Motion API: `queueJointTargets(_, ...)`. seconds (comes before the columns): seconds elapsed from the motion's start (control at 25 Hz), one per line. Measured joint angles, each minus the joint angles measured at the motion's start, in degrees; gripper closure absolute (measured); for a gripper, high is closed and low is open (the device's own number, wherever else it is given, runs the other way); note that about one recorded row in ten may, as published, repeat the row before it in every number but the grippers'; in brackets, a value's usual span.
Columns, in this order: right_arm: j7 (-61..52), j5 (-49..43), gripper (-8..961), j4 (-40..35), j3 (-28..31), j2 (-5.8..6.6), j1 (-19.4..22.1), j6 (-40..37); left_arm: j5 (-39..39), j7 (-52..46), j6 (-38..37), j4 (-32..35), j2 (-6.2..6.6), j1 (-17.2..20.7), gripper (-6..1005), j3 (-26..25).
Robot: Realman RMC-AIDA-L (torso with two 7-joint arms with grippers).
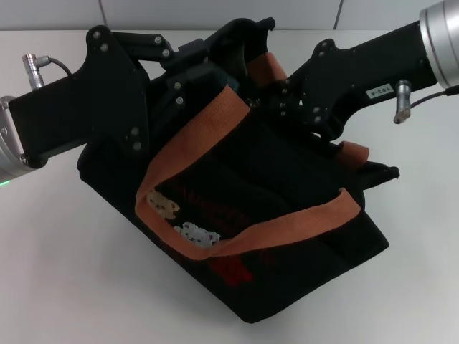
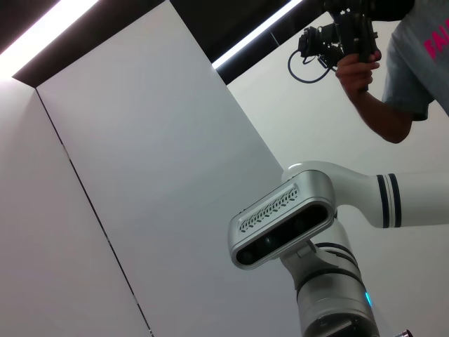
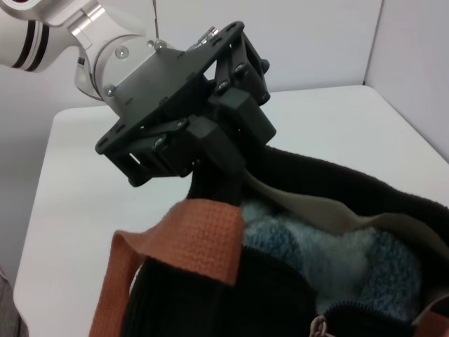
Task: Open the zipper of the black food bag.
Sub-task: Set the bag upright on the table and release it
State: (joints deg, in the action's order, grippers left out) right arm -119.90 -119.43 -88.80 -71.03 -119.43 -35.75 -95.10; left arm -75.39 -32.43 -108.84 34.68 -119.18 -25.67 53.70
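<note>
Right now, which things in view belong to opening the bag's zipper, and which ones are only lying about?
Belonging to the job: black food bag, zipper, left claw gripping the bag's rim, right claw at its top edge.
Lying about: blue fluffy cloth inside the bag, white table, person.

Black food bag (image 1: 287, 236) on white table (image 1: 64, 272)

we count one black food bag (image 1: 287, 236) on the table (image 1: 64, 272), two orange-brown strap handles (image 1: 237, 244), two pale bear patches (image 1: 163, 206), one red mark (image 1: 231, 270), two grippers, the left gripper (image 1: 240, 36) and the right gripper (image 1: 262, 97).
</note>
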Motion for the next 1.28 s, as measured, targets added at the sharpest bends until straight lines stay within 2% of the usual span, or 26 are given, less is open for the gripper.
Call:
queueJointTargets(0.2, 0.56, 0.06, 954, -0.57, -0.04, -0.01, 0.70, -0.62, -0.01, 0.00, 0.00, -0.06, 0.00, 0.00, 896, 0.00)
queueJointTargets(0.44, 5.19, 1.58, 894, -2.38, -0.69, -0.05, 2.23, -0.86, -0.02, 0.00, 0.01, 0.05, 0.05, 0.00, 896, 0.00)
queueJointTargets(0.52, 7.41, 1.56, 874, -4.58, -2.79, -0.18, 3.65, 0.22, -0.09, 0.00, 0.01, 0.05, 0.07, -0.02, 896, 0.00)
queueJointTargets(0.68, 6.40, 1.36, 834, -4.39, -3.87, -0.08, 3.20, 1.21, -0.11, 0.00, 0.04, 0.05, 0.09, -0.07, 896, 0.00)
queueJointTargets(1.04, 3.19, 1.91, 537, -5.02, -2.41, 0.09, 2.52, -0.57, -0.13, 0.00, 0.14, 0.04, 0.09, -0.15, 897, 0.00)
queueJointTargets(1.16, 2.79, 3.29, 448, -5.19, 0.37, 0.22, 2.24, -2.86, -0.17, 0.00, 0.21, 0.04, 0.09, -0.17, 897, 0.00)
queueJointTargets(1.28, 2.73, 4.56, 448, -5.19, 3.42, 0.25, 1.65, -6.15, -0.18, 0.00, 0.22, 0.09, 0.09, -0.18, 897, 0.00)
